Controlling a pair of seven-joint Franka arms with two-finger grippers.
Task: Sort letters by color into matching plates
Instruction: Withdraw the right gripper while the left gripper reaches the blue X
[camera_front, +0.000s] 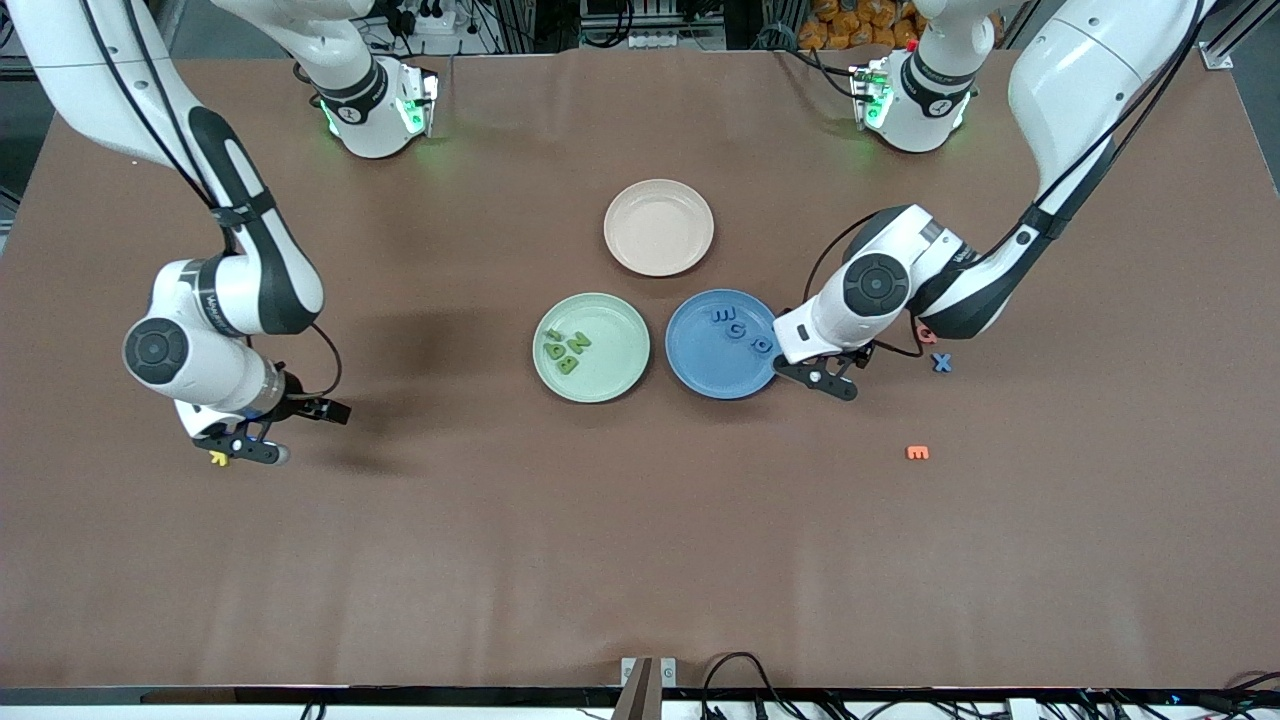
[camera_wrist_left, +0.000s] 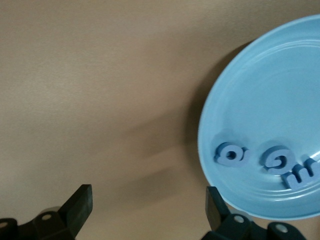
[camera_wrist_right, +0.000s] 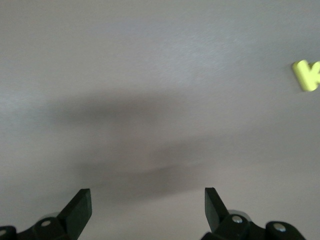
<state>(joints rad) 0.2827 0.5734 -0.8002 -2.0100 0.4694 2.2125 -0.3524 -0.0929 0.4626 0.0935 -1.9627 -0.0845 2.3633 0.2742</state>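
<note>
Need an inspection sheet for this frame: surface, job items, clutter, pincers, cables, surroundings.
Surface: brown table cover, smooth.
Job's things: pale green round plate holds green letters; blue round plate holds three blue letters; beige-pink round plate holds nothing; blue X letter, orange letter, yellow letter on the table.
Clutter: nothing seen.
Grippers: left pincer open beside blue plate; right pincer open by yellow letter.
Cables: along arms and table edge.
Surroundings: racks, wiring.

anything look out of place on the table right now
One blue letter X lies on the bare table toward the left arm's end, not in the blue plate, which holds three blue letters. Nothing looks spilled or damaged.
</note>
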